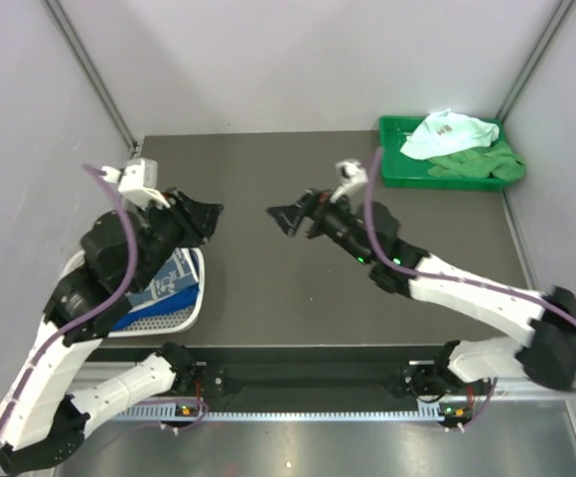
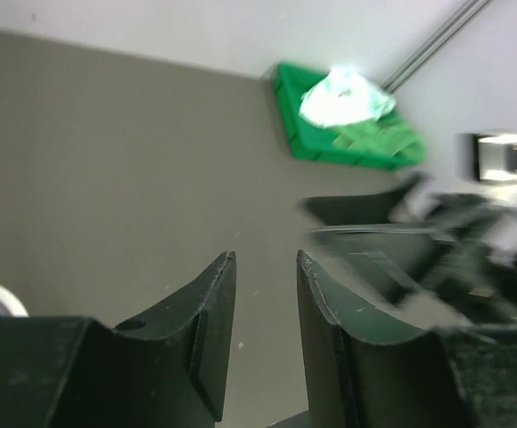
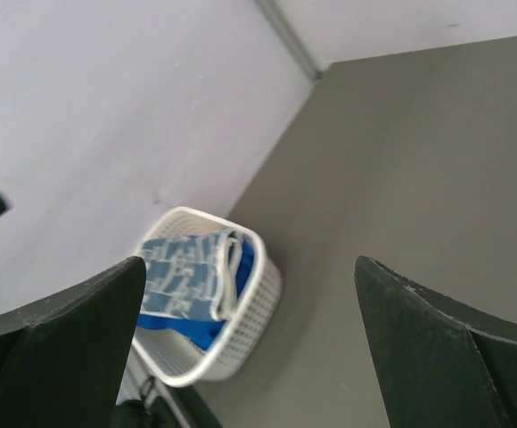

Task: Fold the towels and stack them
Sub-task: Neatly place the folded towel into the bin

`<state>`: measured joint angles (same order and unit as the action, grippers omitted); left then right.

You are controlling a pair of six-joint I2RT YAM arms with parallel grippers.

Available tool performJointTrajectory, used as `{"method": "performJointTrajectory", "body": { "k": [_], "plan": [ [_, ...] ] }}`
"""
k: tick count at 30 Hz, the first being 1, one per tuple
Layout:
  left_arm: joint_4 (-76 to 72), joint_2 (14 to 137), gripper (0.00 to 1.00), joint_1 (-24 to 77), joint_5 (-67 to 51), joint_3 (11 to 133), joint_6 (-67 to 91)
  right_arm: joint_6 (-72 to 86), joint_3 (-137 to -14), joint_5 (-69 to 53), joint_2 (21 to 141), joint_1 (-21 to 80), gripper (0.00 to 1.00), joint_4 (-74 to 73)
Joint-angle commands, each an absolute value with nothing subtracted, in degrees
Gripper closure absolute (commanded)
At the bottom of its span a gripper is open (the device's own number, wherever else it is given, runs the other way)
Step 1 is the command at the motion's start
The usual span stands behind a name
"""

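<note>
The left gripper (image 2: 265, 267) has its jaws a little apart and the right gripper (image 3: 250, 267) has them wide open, both holding nothing at mid-frame. Some towels (image 1: 174, 276) sit in the basket (image 1: 184, 320) at lower left and others lie bunched in the tray (image 1: 392, 149) at upper right, so I think most folding is not yet done. The table (image 1: 268, 288) between them gives room to move, but walls stand close at both sides.

You're working in a lab-style robot cell: plain white wall panels (image 1: 268, 60), metal corner struts (image 1: 91, 68), dark bench top (image 1: 268, 288).
</note>
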<state>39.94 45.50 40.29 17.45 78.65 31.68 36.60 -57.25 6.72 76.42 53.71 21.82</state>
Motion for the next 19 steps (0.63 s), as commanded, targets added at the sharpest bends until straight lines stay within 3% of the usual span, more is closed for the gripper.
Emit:
{"method": "performJointTrajectory", "body": {
  "k": [1, 8, 14, 19],
  "plan": [
    [34.98, 46.76, 0.61, 40.43, 16.79, 73.58, 32.43, 32.44, -47.49, 17.91, 64.37, 52.91, 0.0, 13.81],
    [28.05, 48.95, 0.62, 40.43, 14.16, 57.94, 34.36, 34.01, -37.36, 34.87, 38.1, 52.38, 0.0, -12.79],
    [25.05, 53.16, 0.64, 40.52, 9.5, 52.65, 36.3, 34.11, -35.86, 40.51, 27.79, 52.47, 0.0, -19.86],
    [24.08, 53.26, 0.64, 40.61, 8.35, 52.12, 36.56, 34.62, -36.3, 44.19, 26.28, 52.38, 0.0, -20.13]
  ]
}}
